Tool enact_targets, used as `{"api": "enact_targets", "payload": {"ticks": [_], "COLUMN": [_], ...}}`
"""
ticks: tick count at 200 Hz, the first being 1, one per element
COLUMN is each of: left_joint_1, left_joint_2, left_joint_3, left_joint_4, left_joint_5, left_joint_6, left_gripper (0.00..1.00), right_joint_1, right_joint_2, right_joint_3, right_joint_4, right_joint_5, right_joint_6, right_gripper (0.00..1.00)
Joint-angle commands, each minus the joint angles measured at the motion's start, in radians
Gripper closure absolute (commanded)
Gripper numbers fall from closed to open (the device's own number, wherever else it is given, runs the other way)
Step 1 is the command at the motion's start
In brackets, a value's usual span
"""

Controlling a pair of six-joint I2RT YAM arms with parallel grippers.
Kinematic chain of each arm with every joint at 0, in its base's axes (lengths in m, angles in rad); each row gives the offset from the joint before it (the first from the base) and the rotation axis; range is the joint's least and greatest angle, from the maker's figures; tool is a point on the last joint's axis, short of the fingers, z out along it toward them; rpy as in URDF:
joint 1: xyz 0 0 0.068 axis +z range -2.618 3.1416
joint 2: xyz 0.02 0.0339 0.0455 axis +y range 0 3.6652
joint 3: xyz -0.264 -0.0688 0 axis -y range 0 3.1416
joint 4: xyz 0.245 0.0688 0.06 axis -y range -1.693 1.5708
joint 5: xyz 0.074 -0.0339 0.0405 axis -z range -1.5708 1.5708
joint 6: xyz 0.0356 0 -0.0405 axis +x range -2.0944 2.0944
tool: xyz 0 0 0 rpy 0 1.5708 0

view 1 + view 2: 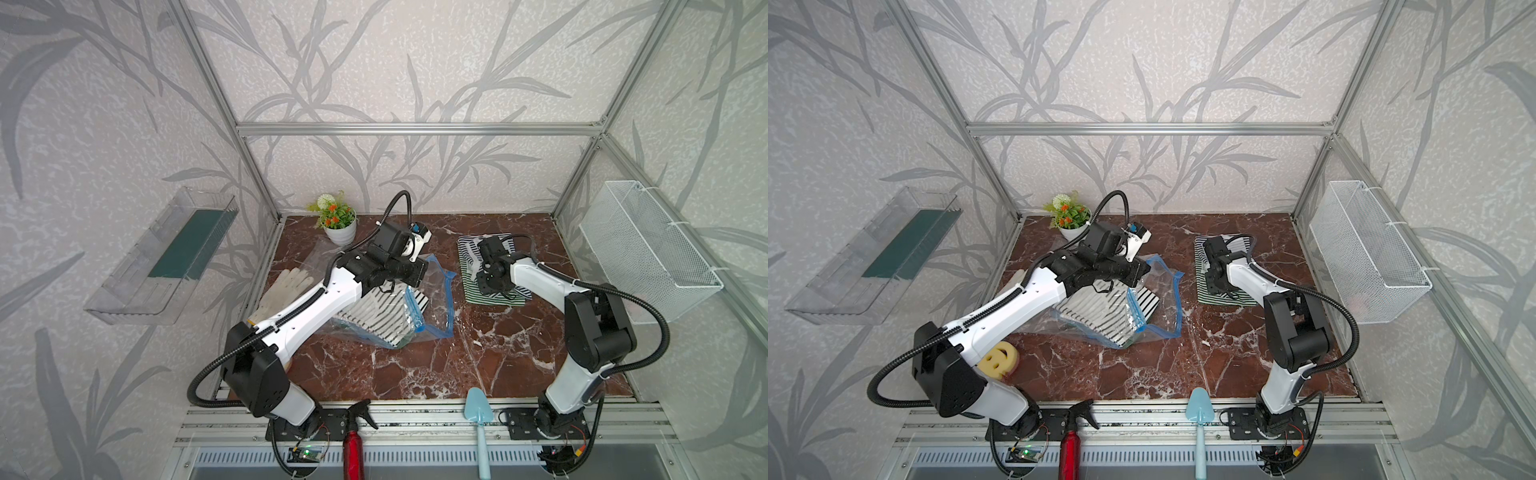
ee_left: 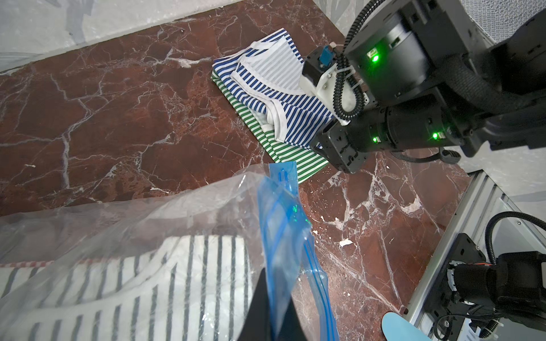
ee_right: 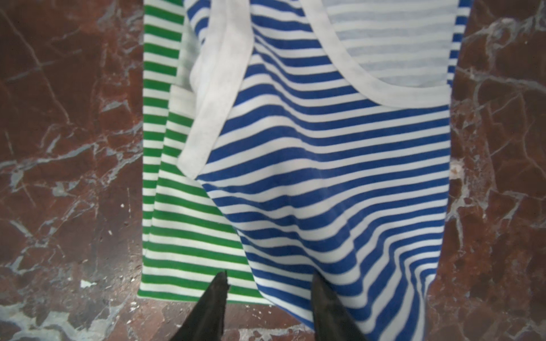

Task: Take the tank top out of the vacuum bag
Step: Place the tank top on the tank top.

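On the left half of the marble table (image 1: 415, 374): bag edge held, one tank top not yet out.

Your left gripper (image 2: 273, 301) is clamped on the blue zip strip (image 2: 280, 236) of the vacuum bag (image 1: 434, 307), lifting that edge. The black-and-white striped tank top (image 2: 133, 280) lies inside, just behind the strip. Your right gripper (image 3: 270, 277) hangs with fingers spread, gripping nothing, over the blue-striped top (image 3: 339, 177) stacked on the green-striped top (image 3: 177, 221), well apart from the bag. Hold the strip raised and taut, bring the right gripper to the mouth, and pinch cloth only, not film. Not verifiable: the bag's valve, how far the mouth gapes, and the bag's far side beneath the left arm.
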State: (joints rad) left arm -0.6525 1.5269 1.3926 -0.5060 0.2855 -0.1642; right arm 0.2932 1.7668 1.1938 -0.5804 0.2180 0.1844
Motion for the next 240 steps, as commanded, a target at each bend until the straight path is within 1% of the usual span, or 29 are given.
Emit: {"api": "enact_targets", "payload": {"ticks": [1,43,75,89,107,113,153,168,200,220,240], "left_joint_1": [-0.003,-0.003,-0.003,-0.004,-0.004,-0.003,-0.004,-0.005,-0.005,-0.005,-0.005], "left_joint_2": [-0.005,-0.009,-0.006,-0.010,-0.010,-0.007,-0.003,-0.005,-0.001,-0.005,-0.001], "left_joint_3": [0.023,0.020,0.026,0.019,0.022,0.024,0.025,0.022,0.025,0.020,0.026], "left_joint_4": [-0.002,-0.002,-0.007,-0.003,-0.006,-0.007,-0.006,-0.002,-0.007,-0.002,-0.007], "left_joint_5": [-0.001,-0.007,-0.003,-0.008,-0.010,-0.004,0.000,0.004,0.002,-0.003,0.003], "left_joint_6": [0.019,0.021,0.020,0.023,0.023,0.022,0.021,0.018,0.021,0.020,0.021], "left_gripper": [1.00,1.00,1.00,1.00,1.00,1.00,1.00,1.00,1.00,1.00,1.00], "right_joint_1": [-0.029,-0.063,-0.069,-0.073,-0.081,-0.085,-0.099,-0.100,-0.109,-0.110,-0.112], "right_joint_2": [-0.015,0.013,0.043,0.049,0.056,0.059,0.071,0.078,0.110,0.117,0.110], "right_joint_3": [-0.031,-0.052,-0.046,-0.048,-0.048,-0.045,-0.033,-0.030,-0.010,-0.004,0.001], "right_joint_4": [-0.004,0.018,0.008,0.010,0.013,0.013,0.003,0.001,-0.022,-0.027,-0.033], "right_joint_5": [-0.054,-0.162,-0.172,-0.170,-0.180,-0.183,-0.205,-0.209,-0.218,-0.225,-0.237], "right_joint_6": [-0.011,-0.017,-0.013,-0.007,-0.002,0.000,-0.003,-0.003,0.001,0.001,-0.003], "right_gripper": [0.45,0.39,0.39,0.45,0.58,0.61,0.62,0.63,0.70,0.79,0.84]}}
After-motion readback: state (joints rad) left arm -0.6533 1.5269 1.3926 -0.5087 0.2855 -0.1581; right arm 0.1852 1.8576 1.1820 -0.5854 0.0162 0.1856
